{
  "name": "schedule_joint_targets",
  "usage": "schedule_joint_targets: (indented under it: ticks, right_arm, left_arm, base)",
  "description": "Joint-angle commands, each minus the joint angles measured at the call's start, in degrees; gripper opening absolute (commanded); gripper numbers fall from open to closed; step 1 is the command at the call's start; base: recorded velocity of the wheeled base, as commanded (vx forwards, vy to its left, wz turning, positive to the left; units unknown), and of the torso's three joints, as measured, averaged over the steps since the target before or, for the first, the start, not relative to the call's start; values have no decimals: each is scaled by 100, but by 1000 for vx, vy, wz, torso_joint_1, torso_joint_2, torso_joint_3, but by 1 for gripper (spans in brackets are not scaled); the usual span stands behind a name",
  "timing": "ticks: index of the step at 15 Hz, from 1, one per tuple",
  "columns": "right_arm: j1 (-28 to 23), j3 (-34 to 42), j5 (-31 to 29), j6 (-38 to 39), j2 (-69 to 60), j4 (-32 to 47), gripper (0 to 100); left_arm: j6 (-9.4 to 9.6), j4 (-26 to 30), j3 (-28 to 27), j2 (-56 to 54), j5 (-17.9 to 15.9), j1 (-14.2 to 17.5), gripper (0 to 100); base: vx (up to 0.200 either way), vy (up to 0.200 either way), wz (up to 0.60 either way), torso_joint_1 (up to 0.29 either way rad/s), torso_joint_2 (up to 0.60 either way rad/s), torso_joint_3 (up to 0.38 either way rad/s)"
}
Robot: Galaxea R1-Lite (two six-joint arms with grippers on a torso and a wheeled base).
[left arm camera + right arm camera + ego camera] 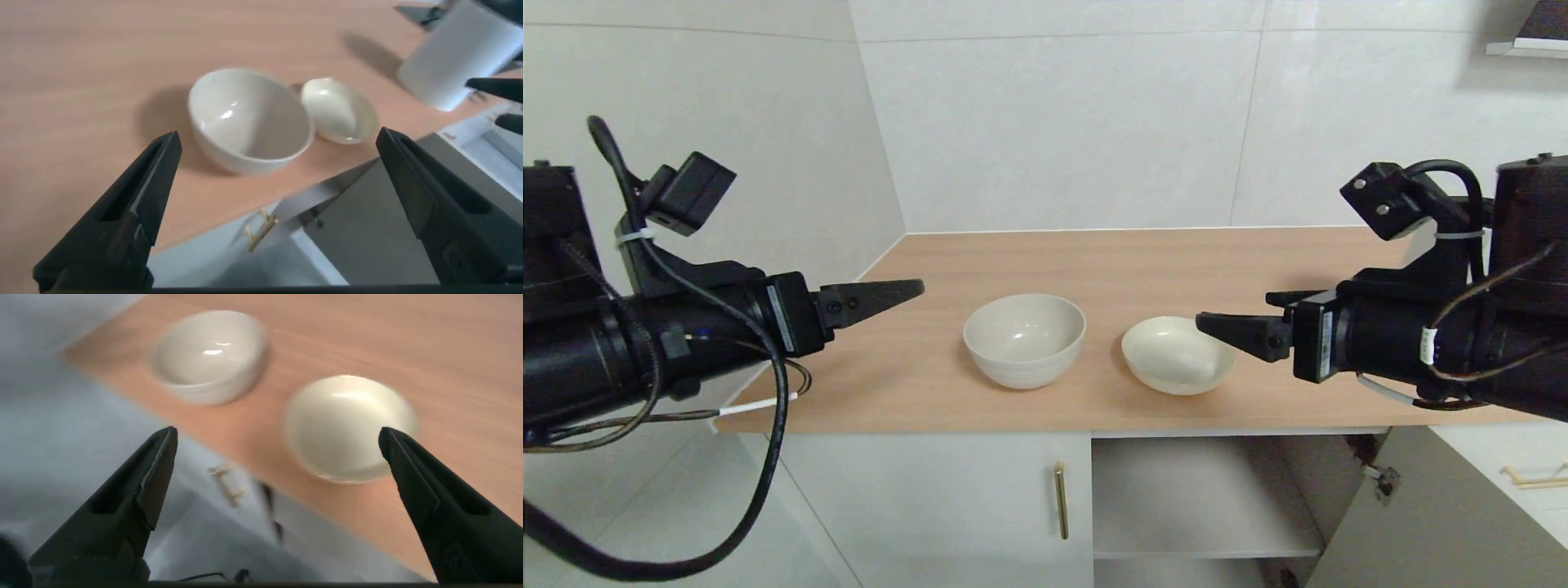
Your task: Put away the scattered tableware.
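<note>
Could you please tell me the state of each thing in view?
Deep bowl: upright, empty, on the counter.
Shallow bowl: upright, empty, beside it.
Left cabinet door: shut.
Right cabinet door: open.
Left gripper: open, holding nothing.
Right gripper: open, holding nothing.

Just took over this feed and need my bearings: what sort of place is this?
Probably a kitchen: a wooden counter holding a bowl and a dish, a tiled wall behind, and an open cupboard below.
</note>
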Motion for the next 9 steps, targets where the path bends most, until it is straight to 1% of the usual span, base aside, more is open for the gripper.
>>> schedule_joint_targets:
  ticks: [1, 2, 3, 4, 5, 6, 7, 8, 9]
  right_arm:
    - [-290, -1187, -534, 320, 650, 1130, 100]
    - [-395, -1627, -534, 706, 756, 1737, 100]
    - [-413, -1917, -542, 944, 826, 2106, 100]
    - [-448, -2348, -639, 1278, 1063, 2712, 100]
    - [-483, -2453, -718, 1383, 1213, 2826, 100]
    - [-492, -2471, -789, 1392, 1292, 2826, 100]
    - [-492, -2497, -1158, 1392, 1512, 2826, 100]
    - [-483, -2506, -1465, 1401, 1714, 2800, 100]
    - [-483, -2506, -1483, 1409, 1749, 2800, 100]
  left_arm:
    - [-188, 1579, -1486, 546, 473, -68, 100]
    - [-188, 2168, -1908, 643, 728, -147, 100]
    - [-215, 2484, -2136, 713, 912, -191, 100]
    - [-487, 2924, -2409, 915, 1282, -340, 100]
    - [-856, 2915, -2453, 1003, 1405, -490, 100]
    - [-979, 2906, -2479, 1047, 1448, -543, 100]
    - [-1278, 2888, -2611, 1276, 1607, -718, 100]
    - [-1428, 2888, -2725, 1654, 2108, -859, 100]
    - [-1428, 2888, -2787, 1935, 2530, -921, 100]
  base:
    - [0, 0, 0, 0, 0, 0]
    - [0, 0, 0, 0, 0, 0]
    - [0, 0, 0, 0, 0, 0]
    - [0, 0, 0, 0, 0, 0]
    - [0, 0, 0, 0, 0, 0]
    - [0, 0, 0, 0, 0, 0]
    - [0, 0, 0, 0, 0, 0]
    - [0, 0, 0, 0, 0, 0]
    - [0, 0, 0, 0, 0, 0]
